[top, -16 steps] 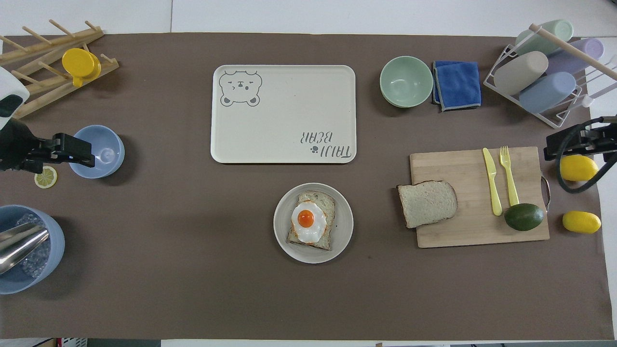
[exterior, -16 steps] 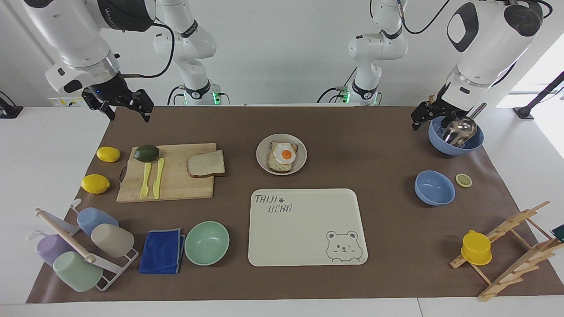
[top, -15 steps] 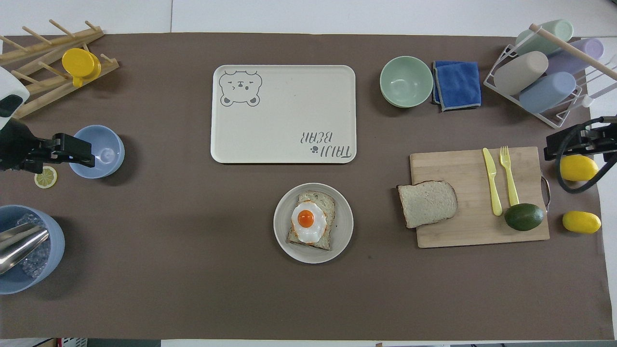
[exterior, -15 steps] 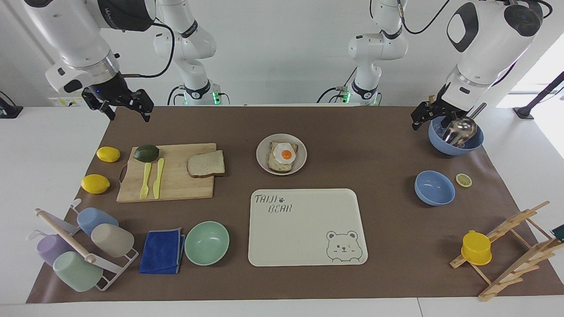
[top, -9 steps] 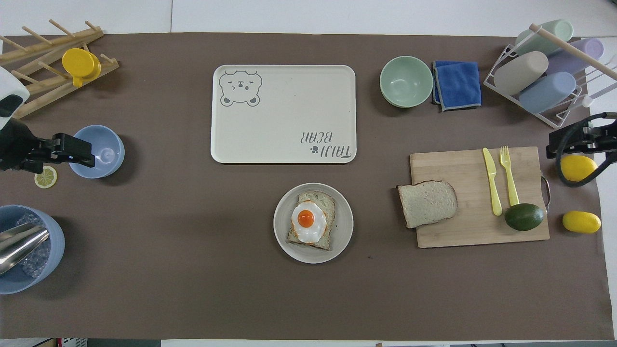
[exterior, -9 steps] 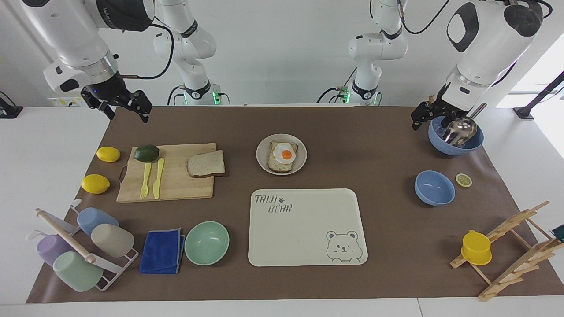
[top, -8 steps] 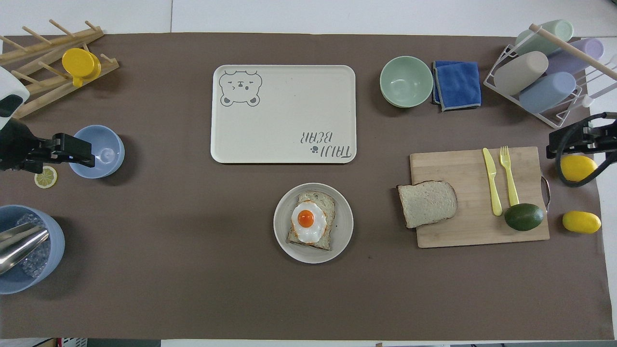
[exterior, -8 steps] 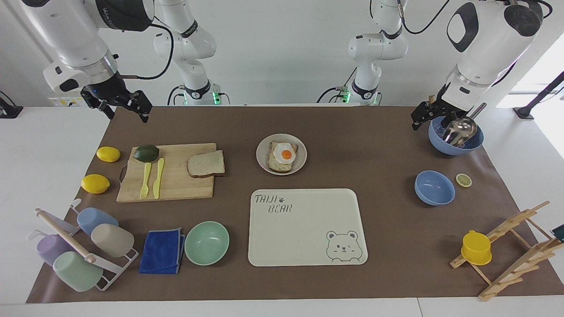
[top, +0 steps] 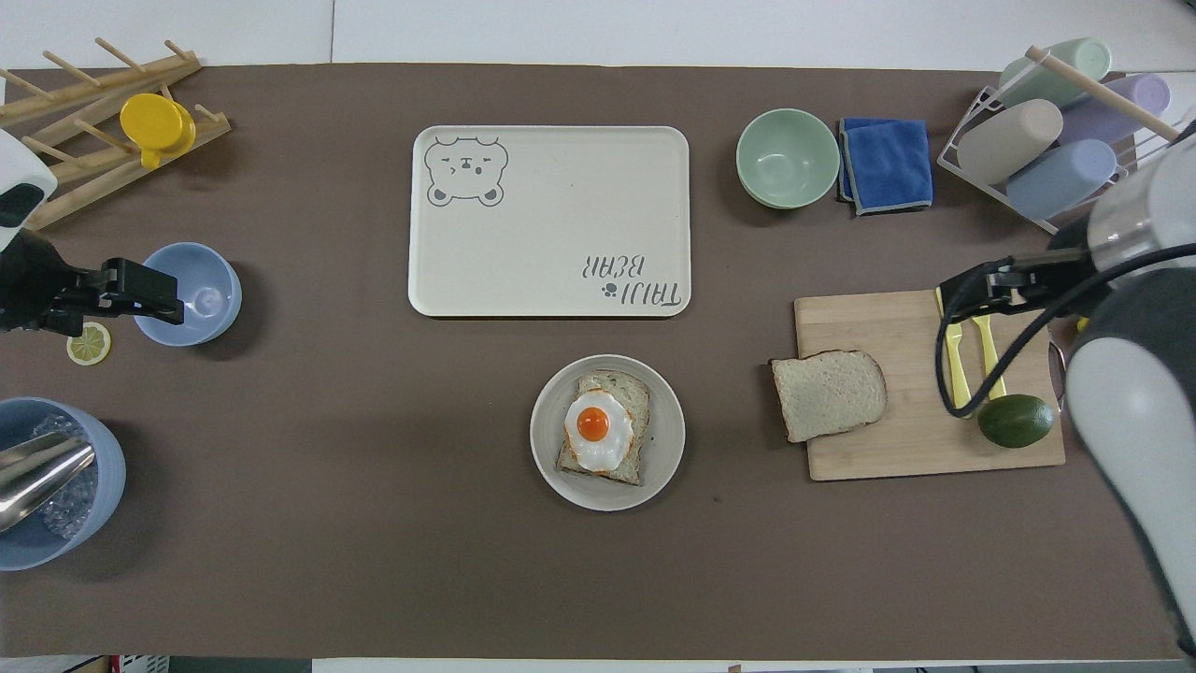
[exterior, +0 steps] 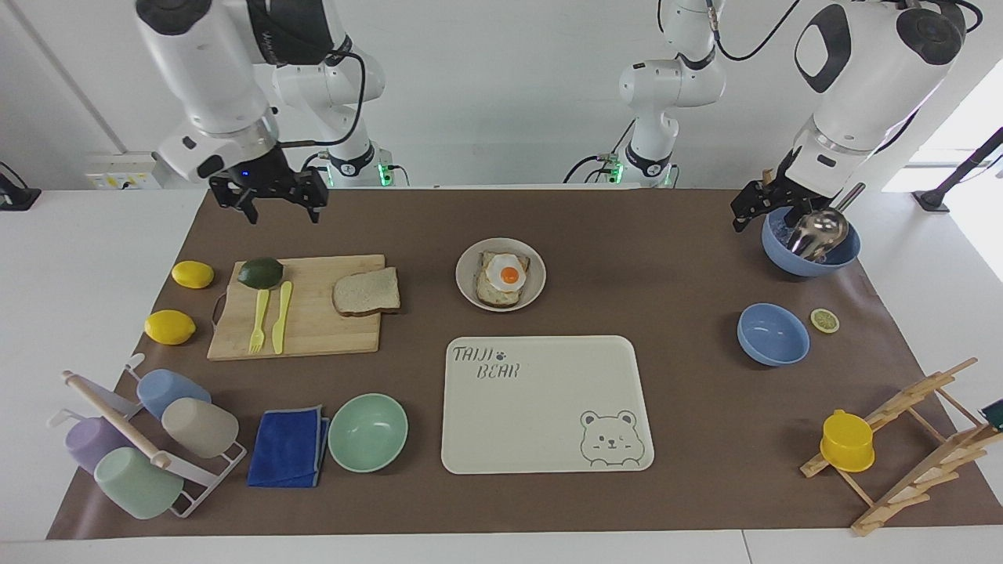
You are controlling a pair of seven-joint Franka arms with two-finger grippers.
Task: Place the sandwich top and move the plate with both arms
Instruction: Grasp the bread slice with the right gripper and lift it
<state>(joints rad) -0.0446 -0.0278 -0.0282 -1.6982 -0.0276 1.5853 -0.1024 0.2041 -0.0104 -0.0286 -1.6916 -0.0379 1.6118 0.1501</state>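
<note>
Two grippers hang empty: right gripper (exterior: pixel 283 210), fingers spread wide, over the wooden cutting board (exterior: pixel 313 333) bearing the pale bread slice (exterior: pixel 366 292); left gripper (exterior: pixel 754 213), opening unclear, waits beside the blue bowl (exterior: pixel 807 262).

Bright even light, soft shadows, sharp focus throughout.

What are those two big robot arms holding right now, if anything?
Nothing. The right gripper hangs open in the air; the sandwich top lies untouched on the cutting board. The left gripper holds nothing.
</note>
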